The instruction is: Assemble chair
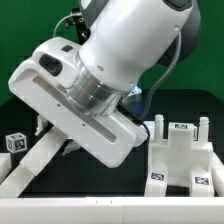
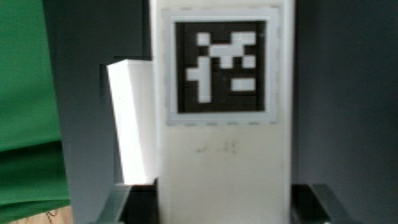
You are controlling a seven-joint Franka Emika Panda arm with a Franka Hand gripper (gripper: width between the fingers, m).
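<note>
tagged white panel (image 2: 222, 150) close ahead — bare table (image 1: 200, 106) beyond the chair block (image 1: 180, 158)

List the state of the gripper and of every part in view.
gripper: shut on the tagged white bar.
tagged white bar: clamped between the fingers.
chair panel with posts: standing on the table, posts up, untouched.
tagged piece at the exterior view's left: low by the table; it is not the held bar.
</note>
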